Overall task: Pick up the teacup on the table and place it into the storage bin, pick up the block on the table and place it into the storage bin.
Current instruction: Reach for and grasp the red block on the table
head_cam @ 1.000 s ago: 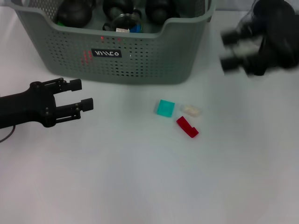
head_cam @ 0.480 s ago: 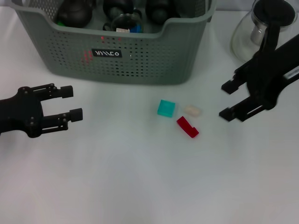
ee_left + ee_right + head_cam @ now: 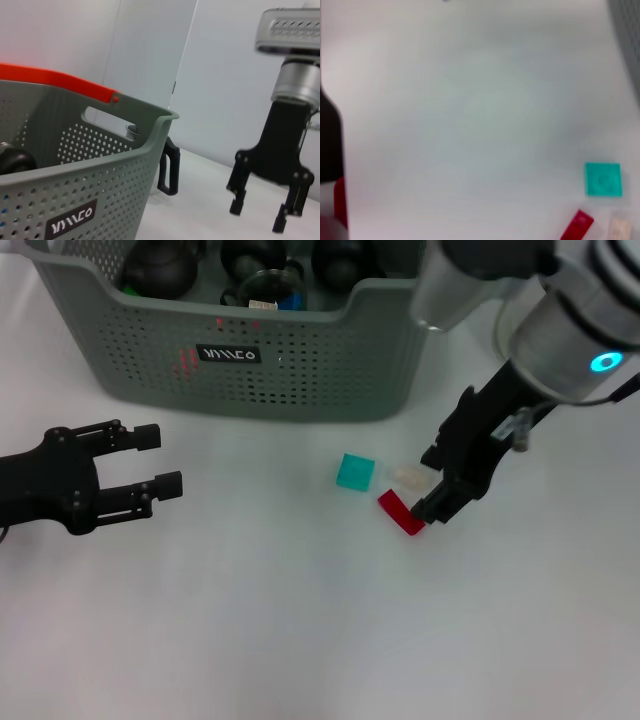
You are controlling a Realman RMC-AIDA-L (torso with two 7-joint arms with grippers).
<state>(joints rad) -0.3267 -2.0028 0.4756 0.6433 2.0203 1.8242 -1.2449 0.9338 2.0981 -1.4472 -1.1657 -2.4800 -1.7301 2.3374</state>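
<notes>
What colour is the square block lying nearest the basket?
Teal green; the square block shows best in the head view.

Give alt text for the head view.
The right gripper, open, hangs by a red block, a small cream block and a teal square block on the white table. The open left gripper sits before the grey-green perforated storage bin.

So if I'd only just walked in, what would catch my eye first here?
Probably the right tool, open, reaching down at three small blocks mid-table: a teal block, a cream block and a red block. Behind them stands the big grey-green storage bin, while the left tool hovers open, off to the left.
</notes>
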